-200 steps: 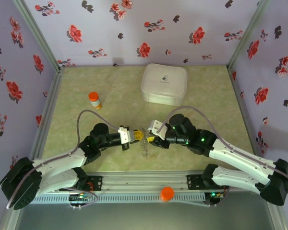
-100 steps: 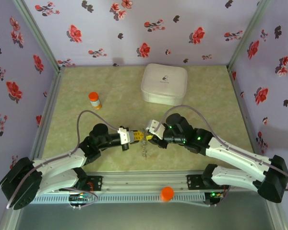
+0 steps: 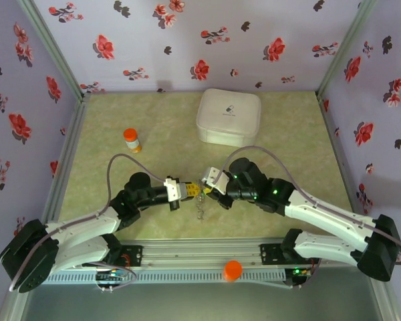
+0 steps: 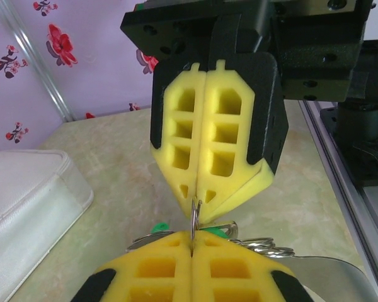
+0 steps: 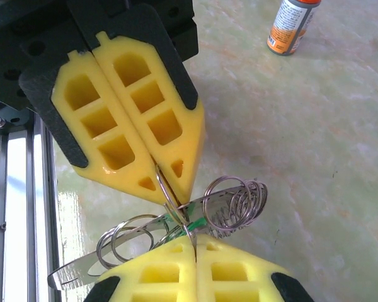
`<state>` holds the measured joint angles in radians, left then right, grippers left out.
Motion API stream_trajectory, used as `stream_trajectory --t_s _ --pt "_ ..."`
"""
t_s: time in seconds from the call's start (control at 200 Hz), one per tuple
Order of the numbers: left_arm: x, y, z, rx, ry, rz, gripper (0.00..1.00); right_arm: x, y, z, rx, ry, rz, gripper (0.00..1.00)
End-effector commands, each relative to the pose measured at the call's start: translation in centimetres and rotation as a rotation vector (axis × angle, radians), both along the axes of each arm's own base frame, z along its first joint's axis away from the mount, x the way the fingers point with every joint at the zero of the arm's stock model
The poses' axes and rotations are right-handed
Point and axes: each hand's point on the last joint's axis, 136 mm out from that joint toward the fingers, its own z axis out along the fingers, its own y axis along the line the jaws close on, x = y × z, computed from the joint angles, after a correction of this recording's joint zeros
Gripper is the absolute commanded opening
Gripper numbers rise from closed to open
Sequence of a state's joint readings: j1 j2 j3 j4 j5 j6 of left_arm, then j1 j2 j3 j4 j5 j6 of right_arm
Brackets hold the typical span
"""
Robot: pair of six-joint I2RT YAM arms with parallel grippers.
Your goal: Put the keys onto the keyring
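Yellow pads meet tip to tip mid-table: left gripper (image 5: 170, 189) and right gripper (image 5: 195, 245) are both clamped on the keyring (image 5: 169, 196) wire, with a green key (image 4: 159, 226) just beside the tips. I'd call this mid-threading. The next move needs a small, steady twist to feed the key along the wire without it slipping.
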<state>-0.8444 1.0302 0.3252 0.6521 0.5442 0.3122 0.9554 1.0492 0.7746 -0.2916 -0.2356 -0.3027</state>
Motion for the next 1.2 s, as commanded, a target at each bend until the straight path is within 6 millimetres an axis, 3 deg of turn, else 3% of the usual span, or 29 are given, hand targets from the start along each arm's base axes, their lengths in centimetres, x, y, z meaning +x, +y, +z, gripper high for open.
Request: stream_trajectory --t_s 0.0,0.16,0.27,0.38,0.545,1.195 --pt "-1.3 -0.4 3.3 -0.093 -0.058 -0.08 0.0 0.6 -0.1 -0.4 -0.04 0.016 -0.024 0.0" --pt "-1.1 -0.4 3.1 -0.082 -0.075 -0.074 0.0 0.7 0.1 0.5 -0.005 0.002 -0.029 0.0" --pt "-1.1 -0.4 2.8 -0.074 -0.067 -0.074 0.0 0.6 -0.4 1.1 0.019 -0.028 -0.038 0.16" --pt "-1.1 -0.4 2.3 -0.065 -0.058 -0.076 0.0 0.2 -0.8 1.5 0.044 -0.065 -0.018 0.23" --pt "-1.1 -0.5 2.0 -0.056 -0.047 -0.077 0.0 -1.5 0.2 2.1 0.101 -0.085 0.086 0.24" --pt "-1.3 -0.7 2.0 -0.049 -0.035 -0.1 0.0 -1.9 1.3 1.8 0.101 -0.088 0.139 0.22"
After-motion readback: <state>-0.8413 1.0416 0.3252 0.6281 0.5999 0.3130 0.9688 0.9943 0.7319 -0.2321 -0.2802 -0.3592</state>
